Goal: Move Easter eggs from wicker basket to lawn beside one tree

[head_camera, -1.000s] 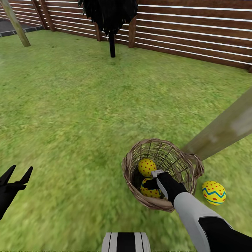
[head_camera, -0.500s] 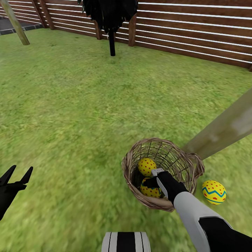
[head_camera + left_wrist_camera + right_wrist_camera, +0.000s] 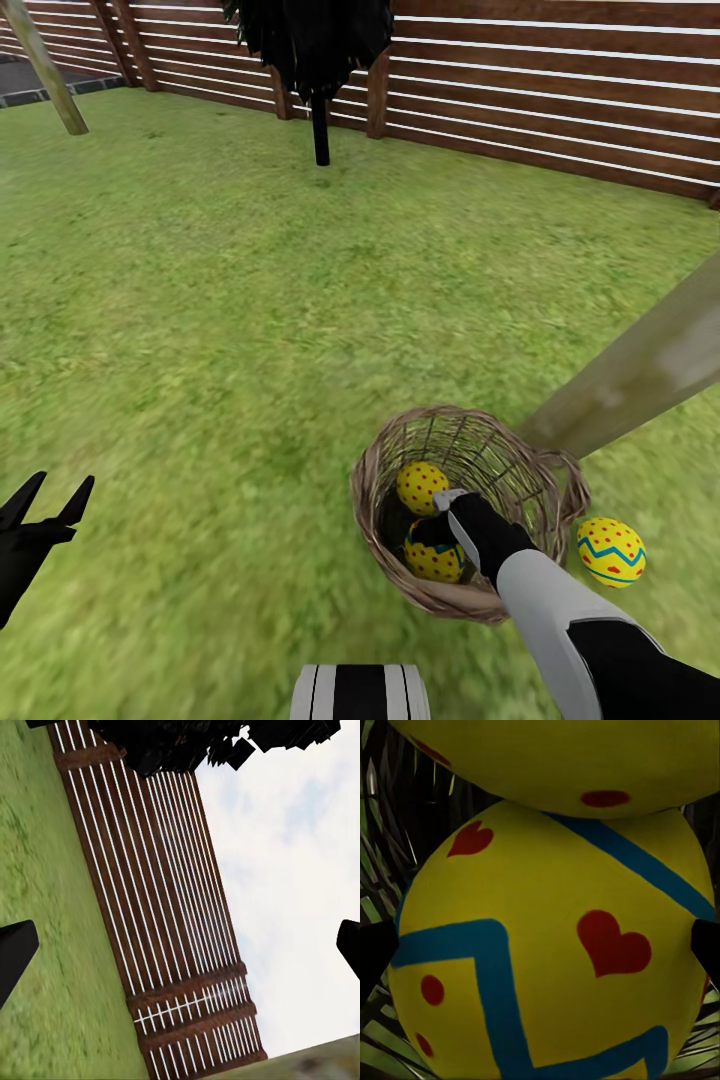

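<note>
Two eggs (image 3: 422, 487) are seen in the wicker basket (image 3: 400, 585) — the right gripper (image 3: 438, 525) spread wide around one; the left gripper (image 3: 48, 500) is held wide too.

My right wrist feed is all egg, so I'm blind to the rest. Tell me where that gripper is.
Observer: The right gripper is down inside the basket, at the near egg, with a second egg beyond it.
Operator: Count the eggs outside.
Observer: One, the outside egg, on the lawn right of the basket, near the trunk.
Operator: Report the left arm.
Observer: The left gripper hangs open above the lawn, far left of the basket.
</note>
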{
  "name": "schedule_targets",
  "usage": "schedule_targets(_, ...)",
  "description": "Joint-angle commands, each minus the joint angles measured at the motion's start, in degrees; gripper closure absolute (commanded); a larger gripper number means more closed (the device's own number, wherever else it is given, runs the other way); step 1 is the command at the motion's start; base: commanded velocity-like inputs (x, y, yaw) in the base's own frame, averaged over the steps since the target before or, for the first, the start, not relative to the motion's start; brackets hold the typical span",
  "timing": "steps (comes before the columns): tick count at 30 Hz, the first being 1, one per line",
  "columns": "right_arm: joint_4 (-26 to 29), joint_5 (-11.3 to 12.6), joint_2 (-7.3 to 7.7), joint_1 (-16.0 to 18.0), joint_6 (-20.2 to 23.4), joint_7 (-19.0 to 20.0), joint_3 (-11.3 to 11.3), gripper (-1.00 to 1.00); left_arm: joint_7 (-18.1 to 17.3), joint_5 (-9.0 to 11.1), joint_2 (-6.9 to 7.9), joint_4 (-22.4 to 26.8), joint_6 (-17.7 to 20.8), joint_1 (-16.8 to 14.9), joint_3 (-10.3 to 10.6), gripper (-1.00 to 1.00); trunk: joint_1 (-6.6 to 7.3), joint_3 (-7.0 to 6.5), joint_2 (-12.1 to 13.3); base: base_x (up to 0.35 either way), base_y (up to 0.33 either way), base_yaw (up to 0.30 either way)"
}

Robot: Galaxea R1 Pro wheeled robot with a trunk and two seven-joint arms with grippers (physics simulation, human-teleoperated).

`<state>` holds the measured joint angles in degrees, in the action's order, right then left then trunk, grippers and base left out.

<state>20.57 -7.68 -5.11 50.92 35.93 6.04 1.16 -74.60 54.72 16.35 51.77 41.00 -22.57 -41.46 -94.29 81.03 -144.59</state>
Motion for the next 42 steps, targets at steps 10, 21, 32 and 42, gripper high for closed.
schedule_targets(10, -1.2, -0.7, 0.02, 0.0, 0.3, 0.5, 0.1, 1.0, -0.1, 0.1, 0.0, 0.1, 0.6, 0.0, 0.1, -1.0, 0.08, -0.62, 0.0, 0.0, 0.0, 0.0)
schedule_targets(21, -1.2, -0.7, -0.07, 0.0, 0.2, 0.5, 0.1, 1.0, -0.1, 0.1, 0.0, 0.1, 0.6, 0.0, 0.0, -1.0, 0.21, -1.73, 0.1, 0.0, 0.0, 0.0)
schedule_targets(32, -1.2, -0.7, -0.25, 0.0, 0.3, 0.5, 0.1, 1.0, -0.1, 0.1, 0.0, 0.0, 0.6, 0.0, 0.0, -1.0, 0.21, -1.73, 0.1, 0.0, 0.0, 0.0)
schedule_targets(42, -1.2, -0.7, -0.25, 0.0, 0.3, 0.5, 0.1, 1.0, -0.1, 0.1, 0.0, 0.1, 0.6, 0.0, 0.0, -1.0, 0.26, -2.17, 0.1, 0.0, 0.0, 0.0)
